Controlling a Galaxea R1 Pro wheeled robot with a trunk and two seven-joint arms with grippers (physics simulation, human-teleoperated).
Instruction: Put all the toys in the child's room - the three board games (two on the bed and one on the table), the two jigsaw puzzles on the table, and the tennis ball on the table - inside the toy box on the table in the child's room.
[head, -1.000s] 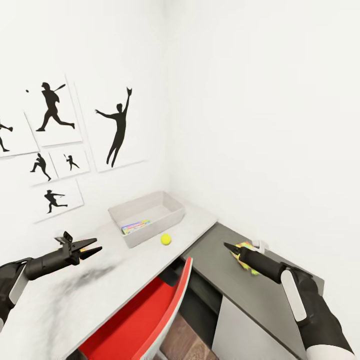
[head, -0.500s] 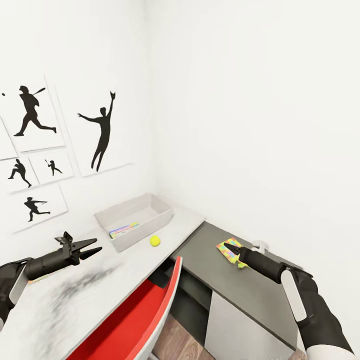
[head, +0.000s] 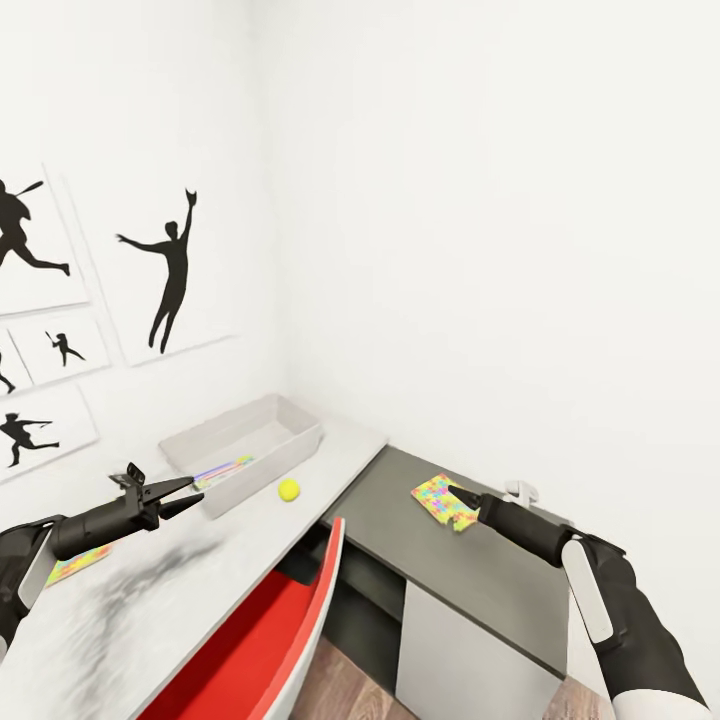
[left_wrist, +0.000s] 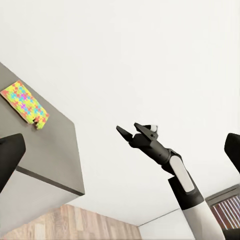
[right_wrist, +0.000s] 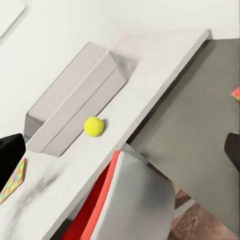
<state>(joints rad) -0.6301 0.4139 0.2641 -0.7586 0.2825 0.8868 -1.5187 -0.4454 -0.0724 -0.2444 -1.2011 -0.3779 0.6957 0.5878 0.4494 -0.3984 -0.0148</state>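
View has swung right: shallow light-grey toy box (head: 245, 450) slid left in frame. Multicoloured jigsaw sheet (head: 443, 501), earlier masked by right tool (head: 462, 496), now exposed right of box on dark cabinet top. Right tool spread, empty; left tool (head: 183, 494) spread, empty. Yellow tennis ball (head: 289, 489) just beside box on pale tabletop (head: 200, 570). Second jigsaw sheet (head: 78, 562) left of box. Jigsaw looks reachable next.

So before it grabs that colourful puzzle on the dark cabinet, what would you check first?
1. Right claw free to grasp: ok, fingers apart, nothing held.
2. Puzzle reachable: ok, it lies flat on the cabinet clear of the claw tips.
3. Claw already gripping the puzzle: not yet, the tips are open and apart from it in the left wrist view.
4. Toy box ready to take it: ok, open-topped on the table, with room beside the flat box inside.
5. Left claw out of the way: ok, open and empty over the table.
6. Other toys left: not ok, the ball and a second puzzle lie on the table.
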